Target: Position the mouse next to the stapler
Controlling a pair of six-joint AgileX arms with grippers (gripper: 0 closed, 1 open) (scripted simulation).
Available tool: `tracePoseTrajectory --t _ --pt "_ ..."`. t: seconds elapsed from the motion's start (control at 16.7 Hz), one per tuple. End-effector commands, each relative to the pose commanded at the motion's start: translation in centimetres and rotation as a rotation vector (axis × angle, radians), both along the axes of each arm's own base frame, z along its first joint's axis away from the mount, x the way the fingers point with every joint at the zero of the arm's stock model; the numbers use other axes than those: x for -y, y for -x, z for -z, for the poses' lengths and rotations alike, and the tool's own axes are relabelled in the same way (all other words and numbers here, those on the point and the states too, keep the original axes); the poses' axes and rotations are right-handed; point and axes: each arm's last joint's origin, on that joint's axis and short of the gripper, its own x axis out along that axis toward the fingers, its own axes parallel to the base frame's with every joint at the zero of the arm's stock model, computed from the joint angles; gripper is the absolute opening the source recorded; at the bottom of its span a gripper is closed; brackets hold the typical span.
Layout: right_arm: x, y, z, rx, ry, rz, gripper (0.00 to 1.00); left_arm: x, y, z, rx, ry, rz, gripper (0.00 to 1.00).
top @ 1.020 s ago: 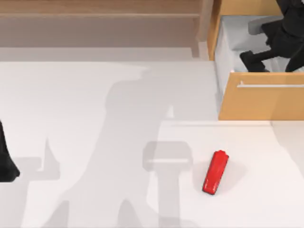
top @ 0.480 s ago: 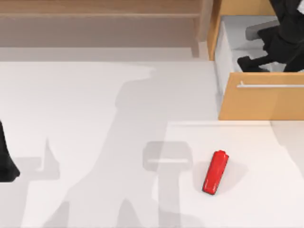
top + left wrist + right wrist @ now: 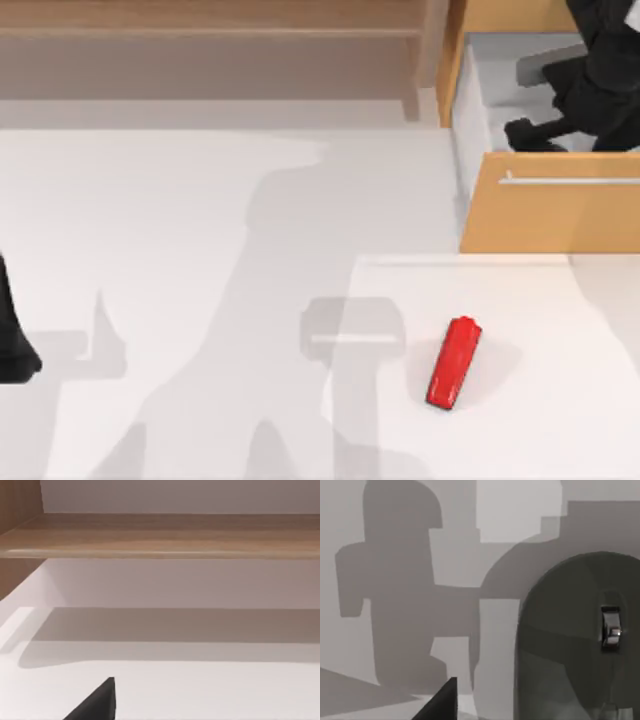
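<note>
1. One arm is at work: the right gripper (image 3: 540, 130) is seen slightly lower inside the open drawer (image 3: 550, 215) than a second ago.
2. The mouse (image 3: 575, 640) is seen close beneath it; jaw state cannot be told.
3. The stapler (image 3: 455, 362) is unmoved on the table (image 3: 200, 250), well apart.
4. The left arm (image 3: 12, 345) is parked at the left edge.

My glossy red plastic stapler (image 3: 454, 364) lies on the matt white surface (image 3: 200, 250); the drawer (image 3: 550, 215) front looks like smooth wood.
</note>
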Motion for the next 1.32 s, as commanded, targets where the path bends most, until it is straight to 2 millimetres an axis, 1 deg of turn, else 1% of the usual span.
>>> tracePoseTrajectory --t 0.54,0.6,1.14,1.2,1.32 --pt "0.0 0.0 0.0 0.0 0.0 0.0 0.02 0.0 0.0 0.0 0.0 0.0 0.0 1.0" --pt "0.0 0.0 0.0 0.0 0.0 0.0 0.0 0.0 0.0 0.0 0.0 0.0 0.0 1.0" --pt "0.1 0.0 -0.1 0.001 -0.001 0.004 0.0 0.0 0.0 0.0 0.0 0.0 0.0 1.0" --pt "0.0 0.0 -0.7 0.015 -0.002 0.005 0.0 0.0 0.0 0.0 0.0 0.0 0.0 1.0" --pt "-0.2 0.3 -2.7 0.051 -0.004 0.019 0.0 0.0 0.0 0.0 0.0 0.0 0.0 1.0"
